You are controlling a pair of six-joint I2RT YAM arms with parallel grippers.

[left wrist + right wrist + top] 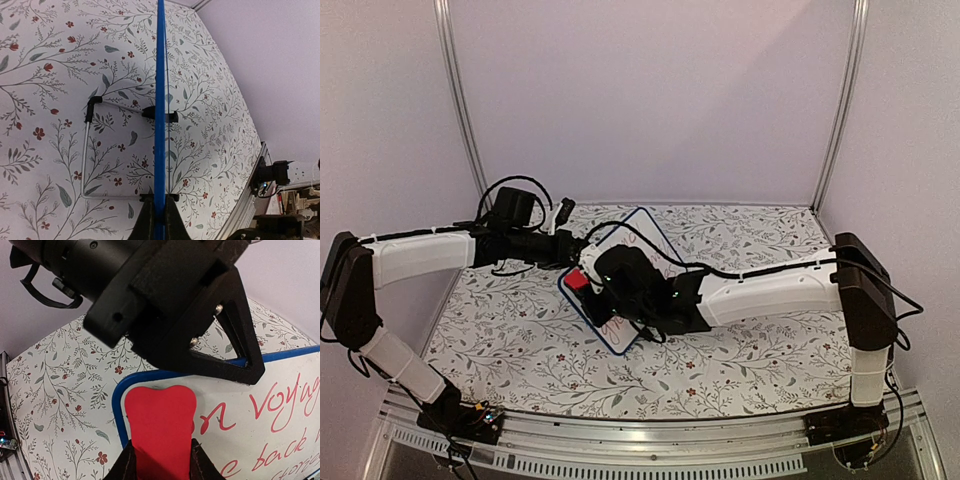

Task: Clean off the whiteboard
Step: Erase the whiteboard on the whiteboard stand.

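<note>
At the bottom of the right wrist view the right claw [160,465] is clenched on the red eraser [160,415], whose rounded end sits on the whiteboard [235,392] just inside its blue rim. The red handwriting [280,405] runs off toward the right of that frame, untouched by the pad. Only the eraser's lower part is pinched, so a hard sideways stroke may well tilt it or drag it out of the grip. Beyond it, the left claw [159,220] is shut on the board's thin edge, and the board, at mid-frame in the top view, rides tilted rather than lying flat on the bench [50,75]. Its wire stand [85,150] juts out to one side. Pressure from wiping could twist the glossy rim between those fingers, so the board pivots or slips free. The two claws also work very close together (the left one fills the top of the right wrist view), so a long stroke toward the held edge risks a knock. A black cable [650,243] draped across the board might snag.
</note>
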